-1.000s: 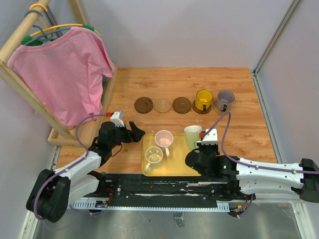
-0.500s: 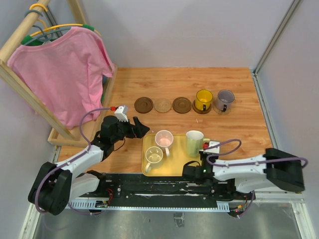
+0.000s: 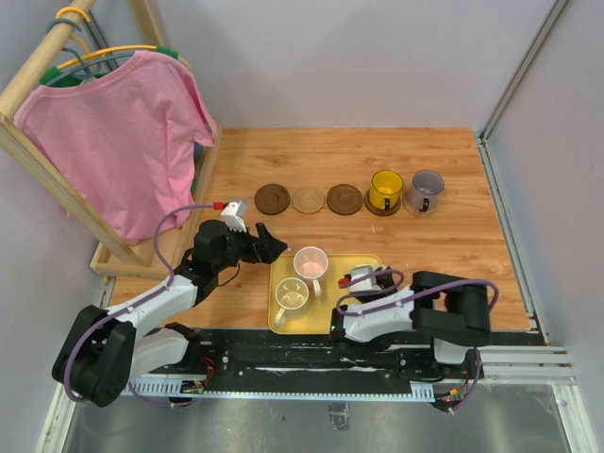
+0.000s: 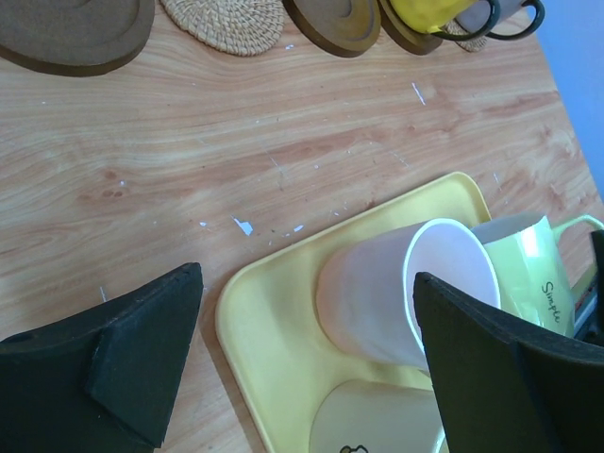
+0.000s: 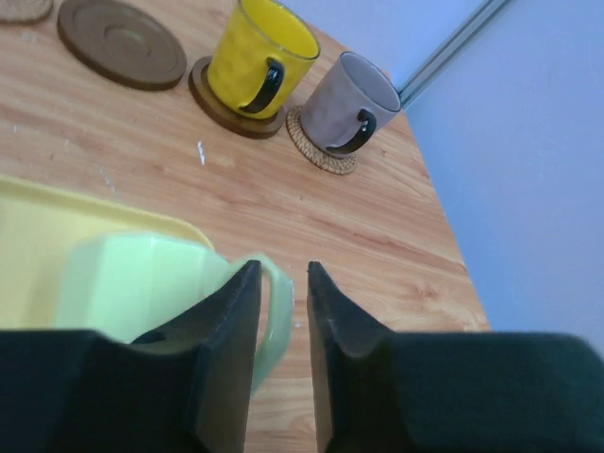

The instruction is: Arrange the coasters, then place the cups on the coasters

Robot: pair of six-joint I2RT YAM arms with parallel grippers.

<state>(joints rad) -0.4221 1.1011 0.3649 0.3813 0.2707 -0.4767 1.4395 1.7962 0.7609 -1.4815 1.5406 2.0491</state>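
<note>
Three bare coasters lie in a row: dark brown, tan, dark brown. The yellow cup and the grey-purple cup each stand on a coaster. The pink cup and the cream cup sit on the yellow tray. My left gripper is open wide at the tray's left corner, level with the pink cup. My right gripper is parted narrowly; the white-green cup has its handle in the gap, touching only the left finger. My right wrist hides that cup from above.
A wooden rack with a pink shirt stands at the left, its base just beside my left arm. A metal rail and grey walls bound the wooden table on the right and at the back.
My right arm has folded in from the right, and its wrist now covers the white-green cup. Its jaws have parted a little. My left gripper edged toward the tray.
</note>
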